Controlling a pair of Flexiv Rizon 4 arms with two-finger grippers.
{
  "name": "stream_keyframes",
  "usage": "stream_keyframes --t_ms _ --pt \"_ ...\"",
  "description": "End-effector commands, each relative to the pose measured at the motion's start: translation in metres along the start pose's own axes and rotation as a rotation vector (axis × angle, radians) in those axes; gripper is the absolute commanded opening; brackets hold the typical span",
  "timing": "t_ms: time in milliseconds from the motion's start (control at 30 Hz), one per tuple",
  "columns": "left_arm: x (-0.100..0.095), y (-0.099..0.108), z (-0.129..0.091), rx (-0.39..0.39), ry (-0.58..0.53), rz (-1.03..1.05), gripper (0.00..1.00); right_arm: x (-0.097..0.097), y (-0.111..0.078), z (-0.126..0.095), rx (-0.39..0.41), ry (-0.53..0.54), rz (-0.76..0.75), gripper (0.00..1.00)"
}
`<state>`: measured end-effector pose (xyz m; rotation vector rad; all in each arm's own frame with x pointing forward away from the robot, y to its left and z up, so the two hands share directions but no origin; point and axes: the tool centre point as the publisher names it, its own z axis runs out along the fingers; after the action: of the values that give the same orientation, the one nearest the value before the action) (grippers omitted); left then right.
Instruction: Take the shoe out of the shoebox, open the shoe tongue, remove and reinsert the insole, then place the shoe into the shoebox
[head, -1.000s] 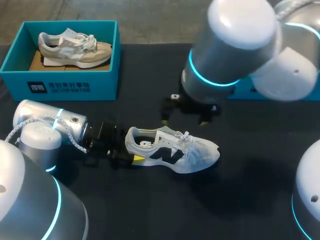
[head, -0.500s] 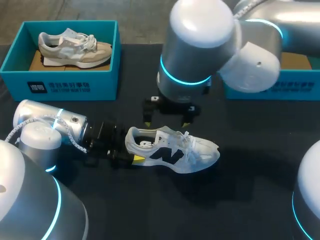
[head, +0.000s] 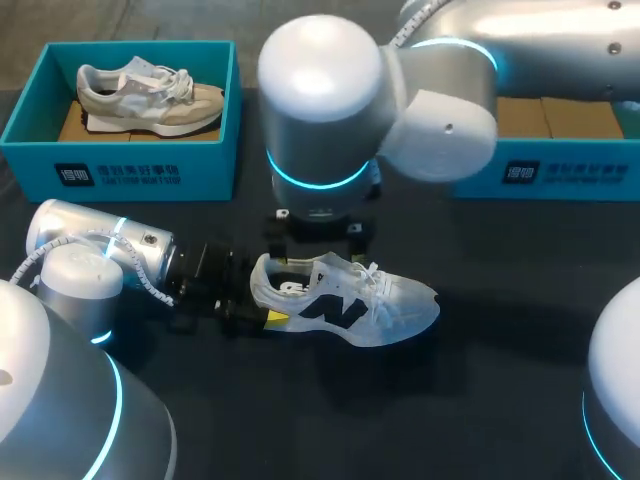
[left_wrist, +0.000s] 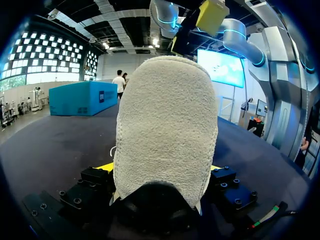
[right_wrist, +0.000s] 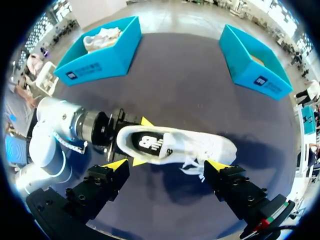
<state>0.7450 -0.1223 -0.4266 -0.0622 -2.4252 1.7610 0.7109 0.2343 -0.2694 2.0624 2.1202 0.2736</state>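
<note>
A white sneaker with a dark logo (head: 345, 300) lies on the black table, toe pointing right. My left gripper (head: 258, 300) comes in from the left, shut on the sneaker's heel. In the left wrist view the pale heel (left_wrist: 165, 125) fills the space between the fingers (left_wrist: 97, 177). My right gripper (head: 315, 228) hangs open just above the shoe's opening and behind it, partly hidden by its own wrist. In the right wrist view its wide-spread gripper (right_wrist: 167, 165) hovers over the sneaker (right_wrist: 175, 145), apart from it, and the insole with its logo shows inside.
A teal shoebox (head: 120, 165) at the back left holds a beige sneaker (head: 150, 98). A second teal shoebox (head: 560, 165) stands at the back right, partly behind my right arm. Bare black tabletop lies in front of the white sneaker.
My right arm has swung left and come over the shoe's heel end. The left gripper and the sneaker have stayed put.
</note>
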Motion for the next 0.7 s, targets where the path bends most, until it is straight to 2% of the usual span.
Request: stream_keyframes --t_ms 33,700 --pt "-0.001 0.002 0.001 -0.001 -0.002 0.0 0.0 0.011 -0.011 0.012 -0.051 -0.141 0.08 1.0" --pt "-0.001 0.002 0.001 -0.001 -0.002 0.0 0.0 0.014 -0.009 0.047 -0.024 -0.378 0.179 1.0"
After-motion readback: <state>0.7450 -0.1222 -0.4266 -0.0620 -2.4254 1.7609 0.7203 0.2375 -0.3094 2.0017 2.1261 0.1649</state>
